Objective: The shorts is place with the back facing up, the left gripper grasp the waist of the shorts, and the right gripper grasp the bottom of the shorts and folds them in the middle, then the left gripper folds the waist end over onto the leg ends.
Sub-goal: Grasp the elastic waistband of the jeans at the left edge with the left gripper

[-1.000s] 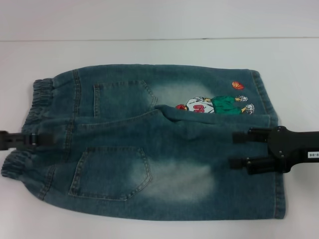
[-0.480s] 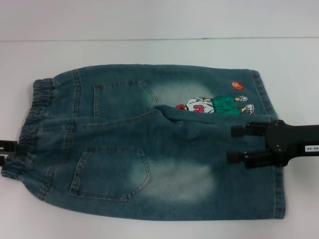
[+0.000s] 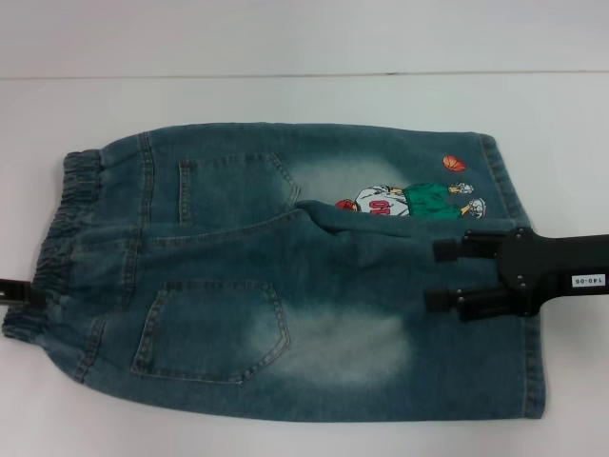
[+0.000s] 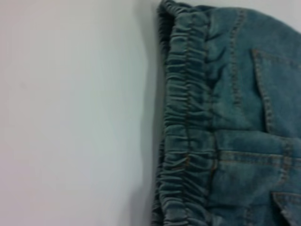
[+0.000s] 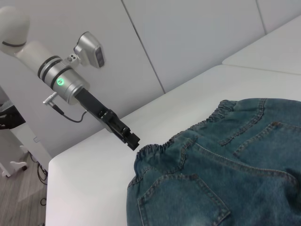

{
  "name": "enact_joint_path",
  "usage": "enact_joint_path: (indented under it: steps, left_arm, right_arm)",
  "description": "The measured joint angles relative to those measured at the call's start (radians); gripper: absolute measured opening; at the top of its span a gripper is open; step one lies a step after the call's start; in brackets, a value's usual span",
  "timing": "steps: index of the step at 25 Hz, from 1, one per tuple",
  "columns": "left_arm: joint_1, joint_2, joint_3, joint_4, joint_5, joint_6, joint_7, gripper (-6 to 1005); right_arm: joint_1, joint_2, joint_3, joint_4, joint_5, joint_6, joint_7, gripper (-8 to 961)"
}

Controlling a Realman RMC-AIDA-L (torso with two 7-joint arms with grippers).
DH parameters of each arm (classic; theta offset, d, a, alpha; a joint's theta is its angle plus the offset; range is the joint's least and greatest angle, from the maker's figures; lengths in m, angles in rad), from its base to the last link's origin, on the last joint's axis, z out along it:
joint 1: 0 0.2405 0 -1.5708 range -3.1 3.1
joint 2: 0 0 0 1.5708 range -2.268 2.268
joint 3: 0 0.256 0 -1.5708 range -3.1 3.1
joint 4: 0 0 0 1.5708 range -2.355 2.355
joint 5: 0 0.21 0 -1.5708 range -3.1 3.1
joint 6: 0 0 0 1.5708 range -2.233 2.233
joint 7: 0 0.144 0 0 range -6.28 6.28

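Observation:
The denim shorts [image 3: 285, 286] lie back side up on the white table [image 3: 285, 95], spread flat, with both back pockets showing. The elastic waist [image 3: 67, 219] is at the left and the leg ends [image 3: 519, 314] at the right. A cartoon print [image 3: 409, 200] shows on one leg. My left gripper [image 3: 21, 290] sits at the table's left edge, just off the waist, also visible in the right wrist view [image 5: 132, 140]. My right gripper [image 3: 442, 274] hovers open over the leg end, holding nothing. The left wrist view shows the gathered waist [image 4: 188, 127] close up.
Bare white table [image 4: 70, 117] surrounds the shorts on all sides. A white wall [image 5: 188, 37] stands behind the table. The table's corner and the floor [image 5: 23, 202] beyond it appear in the right wrist view.
My left gripper has drawn back leftward off the waistband to the table edge. My right gripper has shifted slightly left and away over the leg end. The shorts have not moved.

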Motion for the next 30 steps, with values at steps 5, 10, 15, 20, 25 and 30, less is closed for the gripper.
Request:
enact_joint_path:
  steps: [5,10,15,20,25,30]
  left_arm:
    - [-0.003,-0.002,0.032,-0.011,0.012,-0.037,-0.009,847]
    - [-0.005,-0.005,0.058,-0.023,0.025,-0.065,-0.010,843]
    - [-0.007,-0.008,0.074,-0.028,0.026,-0.087,-0.011,830]
    - [-0.011,-0.009,0.082,-0.036,0.026,-0.093,-0.011,816]
    - [-0.018,-0.015,0.086,-0.042,0.025,-0.091,-0.010,802]
    - [-0.023,-0.017,0.086,-0.047,0.019,-0.080,-0.003,789]
  right_arm:
    - [0.000,0.002,0.000,0.002,-0.001,0.002,0.002,940]
    - [-0.004,0.003,0.000,0.002,-0.002,0.002,0.002,940]
    - [-0.005,0.004,0.000,0.002,-0.002,0.001,0.003,940]
    - [-0.005,0.003,0.000,0.002,-0.002,0.002,0.003,940]
    - [-0.001,0.003,0.000,0.001,-0.002,0.002,0.004,939]
    - [0.001,0.003,0.001,-0.003,-0.002,0.001,0.004,939]
